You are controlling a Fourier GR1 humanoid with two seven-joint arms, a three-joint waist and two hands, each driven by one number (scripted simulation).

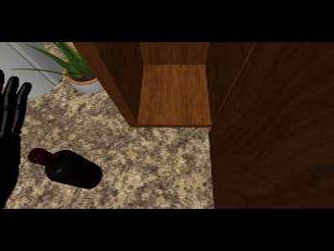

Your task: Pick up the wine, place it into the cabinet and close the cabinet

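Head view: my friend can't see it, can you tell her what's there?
A dark wine bottle lies on a speckled counter near an open wooden cabinet. The robot's left hand rests open at the left edge; a potted plant stands behind.

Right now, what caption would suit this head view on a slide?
Wine bottle lying on the counter before the open cabinet, left robot hand resting open beside it.

Cut-off and hidden parts of the scene

The left hand (pixel 2 132) is cropped at nine o'clock by the picture's edge, so its wrist and forearm are unseen. The potted plant (pixel 79 73) at eleven o'clock is partly masked by the cabinet (pixel 285 127), which is itself cut off at three o'clock. The wine (pixel 66 168) label cannot be read.
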